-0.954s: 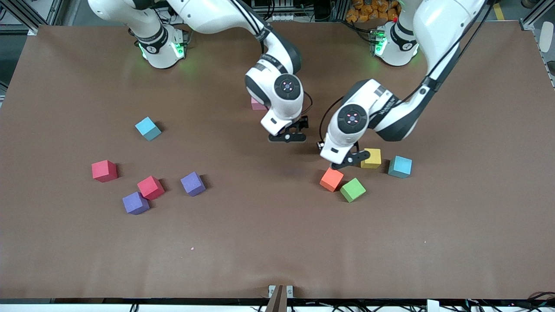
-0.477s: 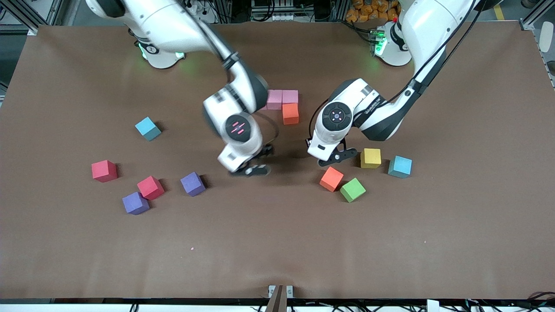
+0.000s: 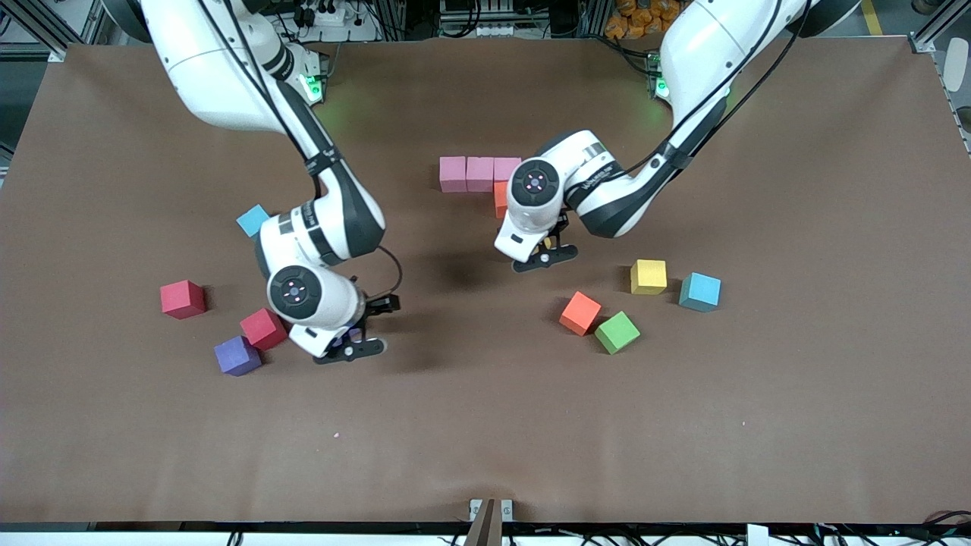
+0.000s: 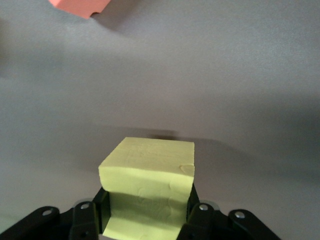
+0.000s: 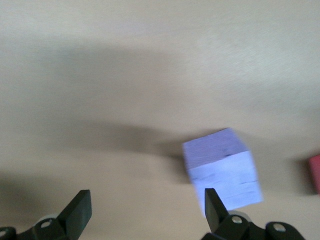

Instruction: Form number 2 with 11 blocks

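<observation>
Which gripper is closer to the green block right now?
Left. The left gripper, shut on a yellow block, hangs near the green block; the right gripper hangs open by the purple block.

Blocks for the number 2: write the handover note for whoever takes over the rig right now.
Left gripper: shut on a yellow block, in the air just below the orange block.
Right gripper: open, over a purple block.
Done: three pink blocks in a row, the orange block under the end toward the left arm.
Left: the held yellow and the loose blocks, not the light-blue cubes.
</observation>
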`<move>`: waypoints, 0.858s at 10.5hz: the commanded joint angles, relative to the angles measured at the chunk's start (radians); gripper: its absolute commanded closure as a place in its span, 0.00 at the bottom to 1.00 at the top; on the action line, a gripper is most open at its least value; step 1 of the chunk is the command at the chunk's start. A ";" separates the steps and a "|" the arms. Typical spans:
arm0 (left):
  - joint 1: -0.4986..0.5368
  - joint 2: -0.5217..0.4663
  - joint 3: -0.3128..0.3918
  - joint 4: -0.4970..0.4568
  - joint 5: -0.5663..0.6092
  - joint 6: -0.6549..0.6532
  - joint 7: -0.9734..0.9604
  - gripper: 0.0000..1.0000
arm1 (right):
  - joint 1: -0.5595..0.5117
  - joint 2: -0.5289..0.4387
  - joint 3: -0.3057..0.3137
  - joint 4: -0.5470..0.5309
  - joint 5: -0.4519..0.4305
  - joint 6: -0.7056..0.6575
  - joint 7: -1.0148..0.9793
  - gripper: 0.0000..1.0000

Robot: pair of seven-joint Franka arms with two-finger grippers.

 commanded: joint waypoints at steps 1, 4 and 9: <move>-0.025 0.032 0.003 0.024 0.051 0.020 -0.028 0.91 | -0.017 0.005 0.017 -0.010 -0.119 0.012 -0.028 0.00; -0.058 0.039 0.003 0.024 0.057 0.023 -0.036 0.91 | -0.038 0.024 0.019 -0.011 -0.127 0.030 -0.058 0.00; -0.112 0.050 0.023 0.016 0.072 0.023 -0.065 0.91 | -0.066 0.030 0.019 -0.040 -0.124 0.084 -0.109 0.00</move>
